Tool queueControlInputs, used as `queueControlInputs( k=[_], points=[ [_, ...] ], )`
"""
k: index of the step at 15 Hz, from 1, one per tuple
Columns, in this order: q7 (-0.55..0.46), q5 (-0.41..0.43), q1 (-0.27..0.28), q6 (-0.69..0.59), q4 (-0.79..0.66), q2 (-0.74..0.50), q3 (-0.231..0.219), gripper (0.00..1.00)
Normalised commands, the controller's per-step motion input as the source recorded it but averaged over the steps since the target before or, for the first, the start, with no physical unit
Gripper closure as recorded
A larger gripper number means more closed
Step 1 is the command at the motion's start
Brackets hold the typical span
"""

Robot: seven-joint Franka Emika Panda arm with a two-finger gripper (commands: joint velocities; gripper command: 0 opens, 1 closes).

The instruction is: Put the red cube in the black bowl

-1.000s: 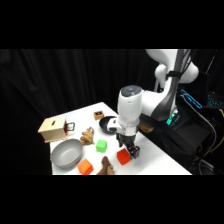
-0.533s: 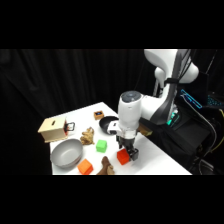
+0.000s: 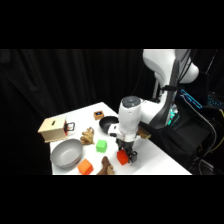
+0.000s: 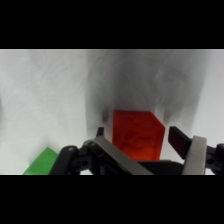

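The red cube [image 3: 121, 158] rests on the white table [image 3: 160, 162] near its front edge. My gripper [image 3: 127, 155] has come straight down over it. In the wrist view the red cube [image 4: 137, 136] sits between the two fingers of my gripper [image 4: 139, 137], which is open, with a narrow gap on each side of the cube. The black bowl [image 3: 107, 122] stands farther back on the table, just behind my gripper and partly hidden by the arm.
A green cube [image 3: 101, 146] lies left of my gripper and shows at the wrist view's lower left [image 4: 42, 162]. An orange cube [image 3: 85, 166], a grey bowl [image 3: 66, 152], a wooden box [image 3: 52, 129] and small wooden figures [image 3: 88, 135] fill the table's left half.
The arm has sunk slightly, bringing the gripper lower around the red cube. The cube and the other objects have not moved.
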Motion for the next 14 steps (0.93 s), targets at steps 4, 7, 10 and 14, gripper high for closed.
queueControlInputs(
  k=[4, 7, 10, 14],
  points=[
    [0.12, -0.048, 0.116, 0.18, 0.03, 0.06, -0.117, 0.0],
    [0.1, -0.032, 0.11, 0.19, 0.03, 0.05, -0.108, 0.34],
    [0.11, -0.03, 0.128, 0.17, 0.03, 0.03, -0.115, 0.6],
    [0.12, -0.039, 0.14, 0.08, 0.03, 0.0, -0.116, 0.74]
  ],
)
